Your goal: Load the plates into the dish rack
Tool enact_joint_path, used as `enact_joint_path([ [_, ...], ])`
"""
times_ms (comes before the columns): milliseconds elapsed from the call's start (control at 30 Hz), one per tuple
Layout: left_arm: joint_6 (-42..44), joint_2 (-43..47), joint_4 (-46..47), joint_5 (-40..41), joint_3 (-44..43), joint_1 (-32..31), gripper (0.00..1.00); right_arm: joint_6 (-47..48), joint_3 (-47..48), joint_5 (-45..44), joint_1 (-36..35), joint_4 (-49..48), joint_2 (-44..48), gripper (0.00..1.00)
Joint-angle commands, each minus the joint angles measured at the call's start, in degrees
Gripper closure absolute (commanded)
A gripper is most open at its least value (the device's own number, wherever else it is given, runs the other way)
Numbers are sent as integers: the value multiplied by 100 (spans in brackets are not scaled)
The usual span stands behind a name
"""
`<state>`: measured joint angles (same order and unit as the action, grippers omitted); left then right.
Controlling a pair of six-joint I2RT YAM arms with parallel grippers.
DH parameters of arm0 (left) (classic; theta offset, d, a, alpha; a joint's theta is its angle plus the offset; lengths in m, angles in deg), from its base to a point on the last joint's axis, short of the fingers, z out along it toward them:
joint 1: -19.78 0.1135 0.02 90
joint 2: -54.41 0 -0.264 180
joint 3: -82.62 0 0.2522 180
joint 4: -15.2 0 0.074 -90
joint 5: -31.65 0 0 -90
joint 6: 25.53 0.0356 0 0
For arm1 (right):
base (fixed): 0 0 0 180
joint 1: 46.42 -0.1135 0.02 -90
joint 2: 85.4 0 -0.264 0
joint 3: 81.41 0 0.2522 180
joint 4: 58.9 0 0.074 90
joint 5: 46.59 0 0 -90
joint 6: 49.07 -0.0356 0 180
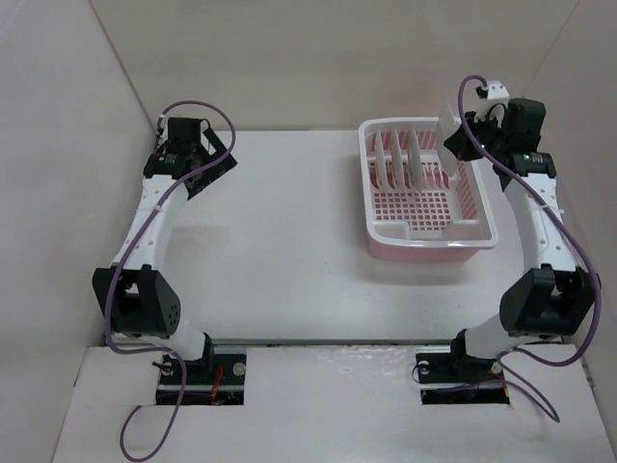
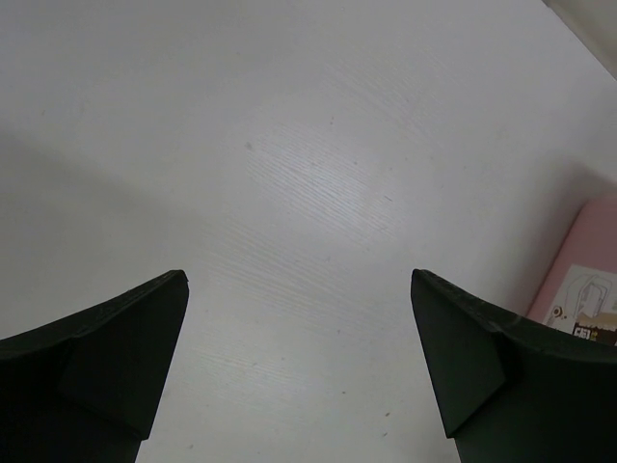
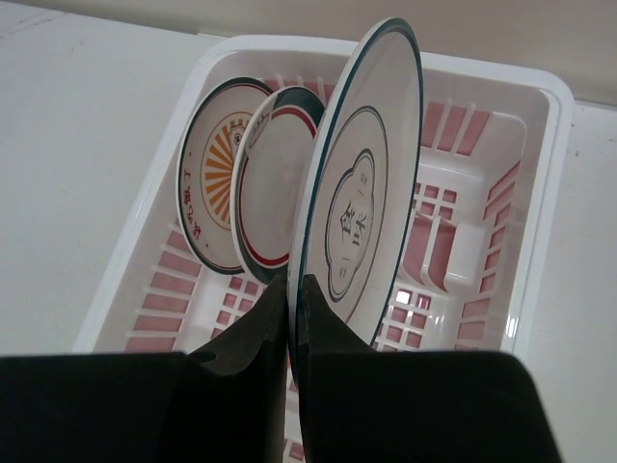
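Plates (image 3: 217, 178), two upright in one dish rack (image 3: 562, 145), third plate (image 3: 371, 183) clamped in right jaws, left jaws apart

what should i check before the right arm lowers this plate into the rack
1. Grip: right hand shut on the edge of the round white teal-rimmed plate: ok.
2. Plate upright over the pink plastic dish rack: ok.
3. Free room in the rack on the plate's right: ok.
4. Gap to the white red-rimmed plate and the orange sunburst plate standing inside: cannot tell.
5. Left hand open over the white table, off the rack: ok.
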<state>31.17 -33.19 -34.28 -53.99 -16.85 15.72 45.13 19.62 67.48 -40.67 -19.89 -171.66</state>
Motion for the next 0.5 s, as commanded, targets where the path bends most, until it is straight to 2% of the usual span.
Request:
enact_joint_path([
  [0,165,137,206,-172,107,-69,0,1,98,860,197,-593,-75,100],
  [233,219,190,312,-295,107,-122,0,71,168,924,268,-513,-523,100],
  [467,219,76,312,-348,2,-175,0,-121,-59,801,268,-943,-594,100],
])
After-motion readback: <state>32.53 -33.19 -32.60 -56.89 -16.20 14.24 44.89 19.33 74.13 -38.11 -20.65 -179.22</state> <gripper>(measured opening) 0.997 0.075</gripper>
